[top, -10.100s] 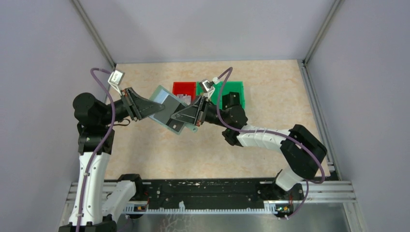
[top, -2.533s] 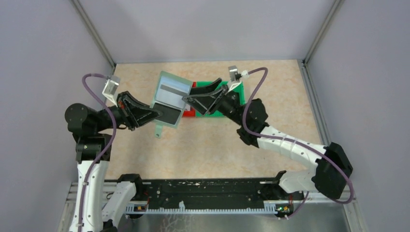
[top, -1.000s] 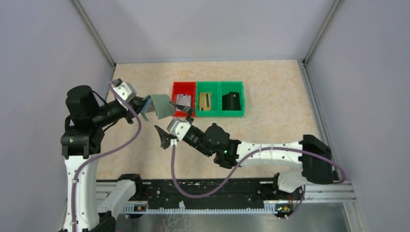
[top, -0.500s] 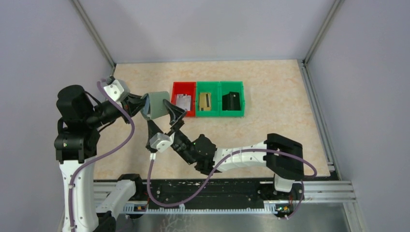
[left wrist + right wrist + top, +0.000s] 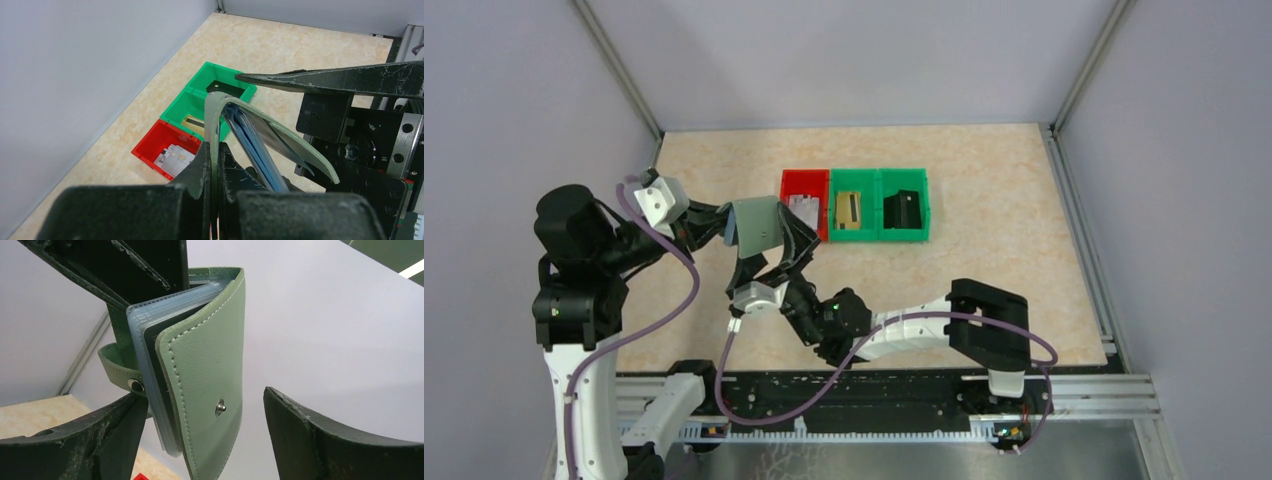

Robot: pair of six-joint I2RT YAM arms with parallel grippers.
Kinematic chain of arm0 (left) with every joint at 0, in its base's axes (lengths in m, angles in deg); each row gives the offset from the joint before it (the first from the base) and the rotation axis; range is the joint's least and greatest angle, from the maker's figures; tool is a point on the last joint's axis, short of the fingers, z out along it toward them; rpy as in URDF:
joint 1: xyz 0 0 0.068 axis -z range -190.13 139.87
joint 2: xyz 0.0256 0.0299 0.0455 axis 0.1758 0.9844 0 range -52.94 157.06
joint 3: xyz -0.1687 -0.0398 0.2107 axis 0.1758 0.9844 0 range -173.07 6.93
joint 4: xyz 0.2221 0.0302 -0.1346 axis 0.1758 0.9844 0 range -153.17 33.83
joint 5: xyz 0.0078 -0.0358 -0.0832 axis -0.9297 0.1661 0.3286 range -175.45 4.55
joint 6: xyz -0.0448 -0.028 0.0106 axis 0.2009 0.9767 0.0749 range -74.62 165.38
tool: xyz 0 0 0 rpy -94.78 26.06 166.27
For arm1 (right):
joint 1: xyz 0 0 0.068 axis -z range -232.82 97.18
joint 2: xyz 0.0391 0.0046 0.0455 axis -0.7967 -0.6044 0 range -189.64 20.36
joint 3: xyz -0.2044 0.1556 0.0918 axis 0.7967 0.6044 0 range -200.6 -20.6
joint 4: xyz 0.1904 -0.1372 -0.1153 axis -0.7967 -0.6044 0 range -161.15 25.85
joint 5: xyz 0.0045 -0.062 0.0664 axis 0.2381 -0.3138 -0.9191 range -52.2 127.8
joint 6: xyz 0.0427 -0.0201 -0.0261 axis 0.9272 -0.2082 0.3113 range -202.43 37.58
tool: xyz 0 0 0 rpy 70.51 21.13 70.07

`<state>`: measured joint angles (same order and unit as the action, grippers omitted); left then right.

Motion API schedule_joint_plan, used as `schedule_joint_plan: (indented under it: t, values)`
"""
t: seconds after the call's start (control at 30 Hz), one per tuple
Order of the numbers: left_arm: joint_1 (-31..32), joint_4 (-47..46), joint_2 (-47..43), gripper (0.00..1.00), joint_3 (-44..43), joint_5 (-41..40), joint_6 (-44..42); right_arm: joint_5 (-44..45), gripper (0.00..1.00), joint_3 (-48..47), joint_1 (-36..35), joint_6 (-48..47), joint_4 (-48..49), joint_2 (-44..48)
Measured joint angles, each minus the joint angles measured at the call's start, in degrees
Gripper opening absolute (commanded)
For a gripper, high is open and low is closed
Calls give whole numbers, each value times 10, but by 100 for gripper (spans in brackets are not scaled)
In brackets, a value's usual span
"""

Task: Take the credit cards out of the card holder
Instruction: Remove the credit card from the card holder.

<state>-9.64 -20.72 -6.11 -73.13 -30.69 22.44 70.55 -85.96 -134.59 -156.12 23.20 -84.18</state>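
Up in the air just left of the red plastic bin (image 5: 804, 174): soft grey-green folding card holder (image 5: 757, 222), pinched tight by the left hand (image 5: 722, 222). Right hand (image 5: 205, 410) spread wide around it, gaps both sides. From the right wrist: clear pockets (image 5: 137, 335), thin dark card (image 5: 172, 319) tucked inside.

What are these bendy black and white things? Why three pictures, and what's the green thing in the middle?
They are two robot arms bolted to a table. One picture looks down from above; the other two come from small cameras on the arms' wrists. The left gripper pinches a green card holder and holds it up in the air. The right gripper is open, one finger on each side of the holder's loose cover. On the table sit a red bin and two green bins, each with a card in it.
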Motion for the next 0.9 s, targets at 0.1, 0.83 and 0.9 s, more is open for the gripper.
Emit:
schedule_joint_plan:
  t: [0.1, 0.83, 0.9]
  values:
    - [0, 0, -1, 0, 0, 4, -3, 2, 78, 0, -3, -12, 0, 0]
    - [0, 5, -10, 0, 9, 13, -12, 16, 71, 50, -5, 38, -7, 98]
    - [0, 5, -14, 0, 10, 13, -20, 10, 68, 50, -5, 66, -40, 101]
